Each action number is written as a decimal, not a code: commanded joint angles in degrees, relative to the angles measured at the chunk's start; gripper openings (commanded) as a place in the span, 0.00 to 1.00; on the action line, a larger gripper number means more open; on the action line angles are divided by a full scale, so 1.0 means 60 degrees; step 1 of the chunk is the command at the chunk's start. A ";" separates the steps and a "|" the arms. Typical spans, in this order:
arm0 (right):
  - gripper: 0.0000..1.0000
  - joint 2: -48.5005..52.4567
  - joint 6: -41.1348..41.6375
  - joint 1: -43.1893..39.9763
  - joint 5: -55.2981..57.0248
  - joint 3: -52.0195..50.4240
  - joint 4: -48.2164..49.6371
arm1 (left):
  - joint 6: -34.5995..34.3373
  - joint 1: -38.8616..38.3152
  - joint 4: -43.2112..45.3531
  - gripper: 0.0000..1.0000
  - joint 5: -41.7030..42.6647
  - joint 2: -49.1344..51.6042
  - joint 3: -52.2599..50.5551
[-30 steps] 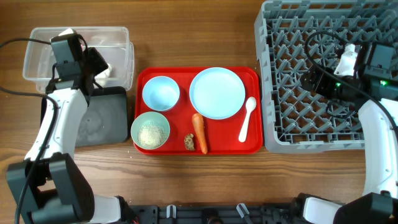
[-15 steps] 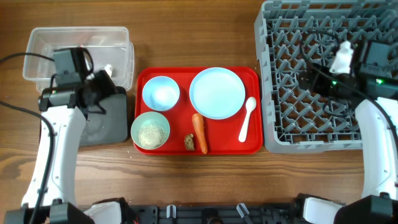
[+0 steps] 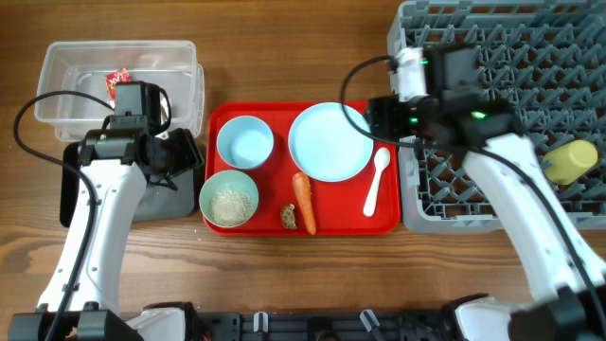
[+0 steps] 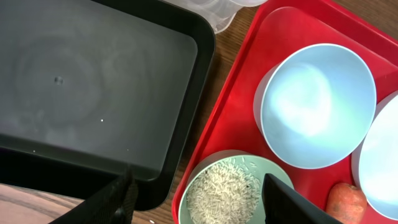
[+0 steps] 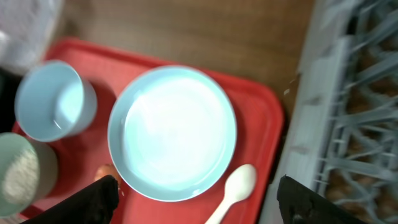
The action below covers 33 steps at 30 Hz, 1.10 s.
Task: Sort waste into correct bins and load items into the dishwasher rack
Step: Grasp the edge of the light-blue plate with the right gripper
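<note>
Left gripper [image 4: 198, 198] hangs spread, empty, over the black tray's [image 4: 93, 81] right rim. Right gripper [image 5: 202, 196], reaching left, gapes above the plate [image 5: 173, 134].

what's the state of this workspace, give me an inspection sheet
surface: wooden table, no spill seen
job's things: snack wrapper in clear tub; black tray beside it; yellow cup in grey rack; pale blue plate, pale blue bowl, mint green bowl holding rice, carrot, brown lump, white spoon on red tray
clutter: nothing seen
grippers: left gripper open, empty, above black tray's right rim; right gripper open, empty, above the plate
cables: black cable loops at table's left side
surroundings: nothing seen
</note>
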 commanded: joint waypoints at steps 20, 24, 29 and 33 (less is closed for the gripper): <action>0.54 0.4521 0.1464 0.0284 0.0699 0.0131 0.0339 | -0.0127 -0.0044 0.0033 0.67 0.0084 0.0018 0.0018; 0.39 0.4550 0.1738 0.0284 0.0696 0.0131 0.0623 | -0.0127 -0.0044 0.0033 0.67 0.0084 0.0018 0.0018; 0.20 0.4550 0.2127 0.0284 0.0696 0.0131 0.1035 | -0.0127 -0.0044 0.0029 0.67 0.0084 0.0018 0.0018; 0.07 0.4550 0.2167 0.0277 0.0656 0.0135 0.1322 | -0.0127 -0.0044 0.0029 0.68 0.0084 0.0018 0.0018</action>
